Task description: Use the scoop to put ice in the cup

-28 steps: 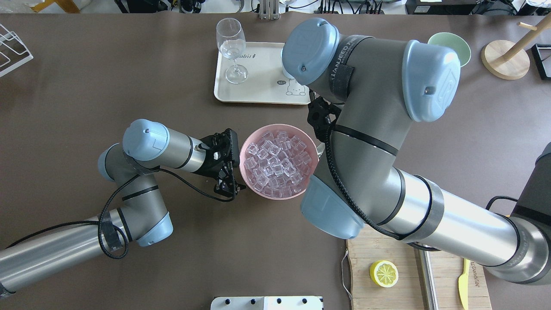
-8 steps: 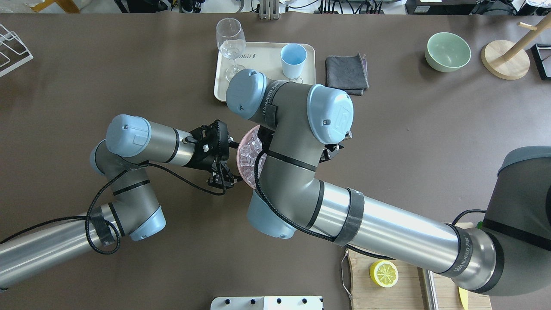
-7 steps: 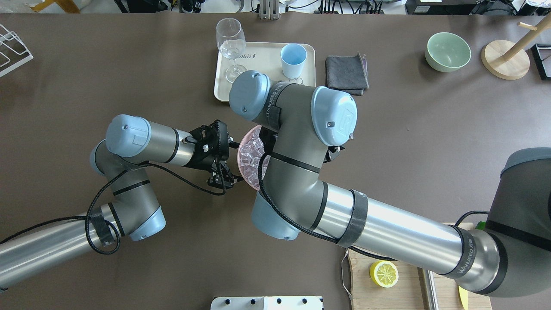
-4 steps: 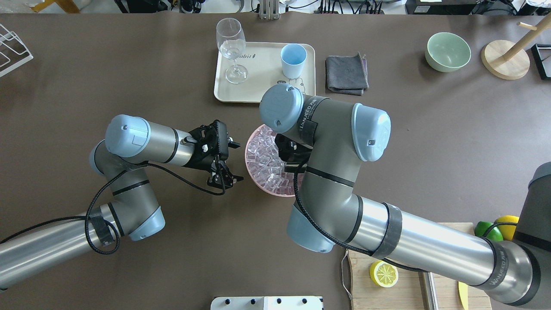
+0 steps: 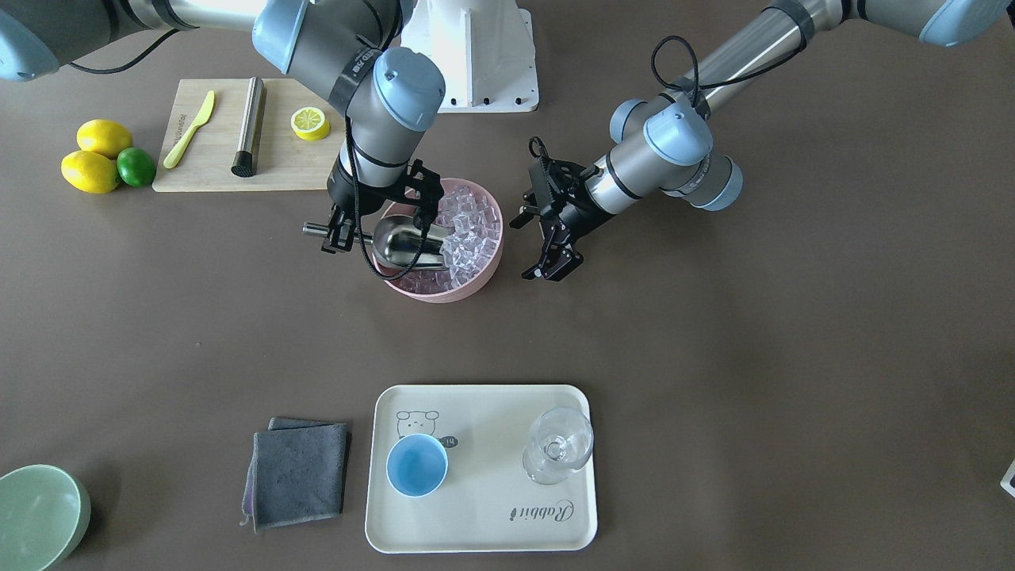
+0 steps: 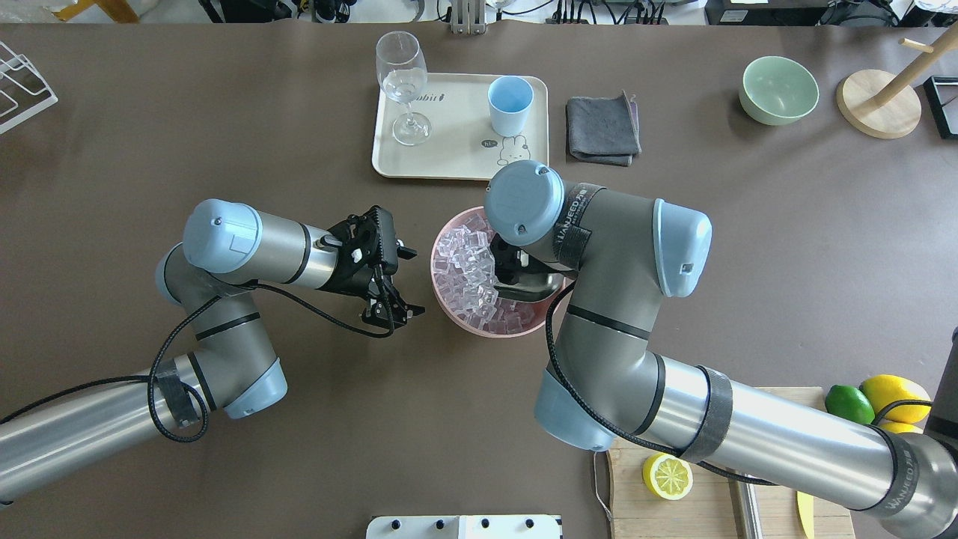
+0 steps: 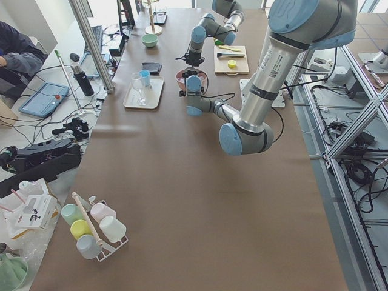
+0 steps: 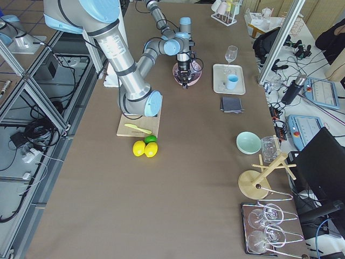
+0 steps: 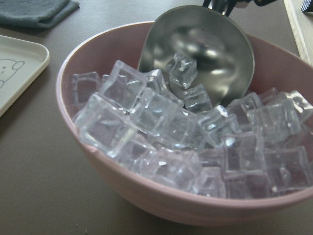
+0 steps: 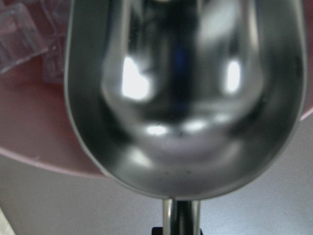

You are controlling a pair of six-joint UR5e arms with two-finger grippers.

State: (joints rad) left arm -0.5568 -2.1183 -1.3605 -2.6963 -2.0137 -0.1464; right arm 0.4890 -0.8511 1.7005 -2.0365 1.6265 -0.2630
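A pink bowl (image 5: 476, 289) full of ice (image 5: 472, 230) stands mid-table; it also shows in the overhead view (image 6: 479, 332). My right gripper (image 5: 338, 231) is shut on the handle of the steel scoop (image 5: 408, 242). The scoop's trough lies inside the bowl, its mouth against the ice (image 9: 161, 132). Two cubes sit at the mouth of the scoop (image 9: 210, 54). My left gripper (image 6: 404, 316) is open and empty beside the bowl, not touching it. The light-blue cup (image 5: 416, 465) stands empty on the cream tray (image 5: 484, 507), well apart from the bowl.
A wine glass (image 5: 557, 456) shares the tray. A grey cloth (image 5: 297, 472) and a green bowl (image 5: 36, 515) lie beside it. A cutting board (image 5: 214, 159) with a steel rod (image 5: 248, 127), a lemon half and a knife sits near the robot base, lemons (image 5: 95, 155) beside it.
My right arm has lowered the scoop into the bowl. The bowl has slid slightly right, away from my left gripper, which has barely moved.
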